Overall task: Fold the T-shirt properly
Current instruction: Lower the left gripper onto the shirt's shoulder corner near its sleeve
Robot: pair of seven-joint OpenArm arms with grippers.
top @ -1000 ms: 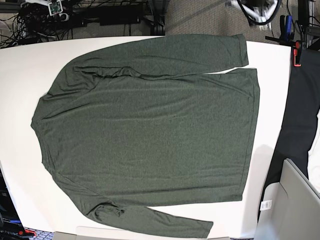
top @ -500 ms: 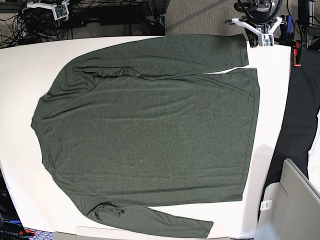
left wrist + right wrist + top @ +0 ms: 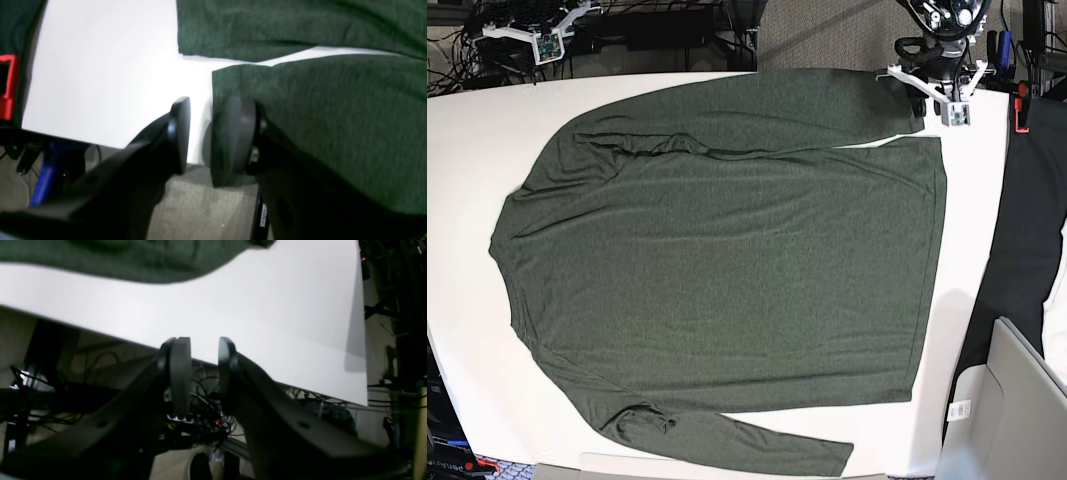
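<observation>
Spread flat and face-up across the white worktop (image 3: 467, 150): the T-shirt (image 3: 727, 270), long axis running side to side in the base view, collar at that view's left, hem at its right, one sleeve folded along the far edge.

Hovering at the far right corner, beside the sleeve cuff and hem corner: the left pincer (image 3: 206, 133), jaws parted with a clear gap, pinching nothing; cuff edge lying just under and beside one jaw in the wrist view.

Hanging past the far left edge, well apart from the cloth: the right pincer (image 3: 203, 373), jaws slightly parted, empty; shoulder fabric visible only at the top of its view.

Nearer the cloth, by judgement: the left arm.
</observation>
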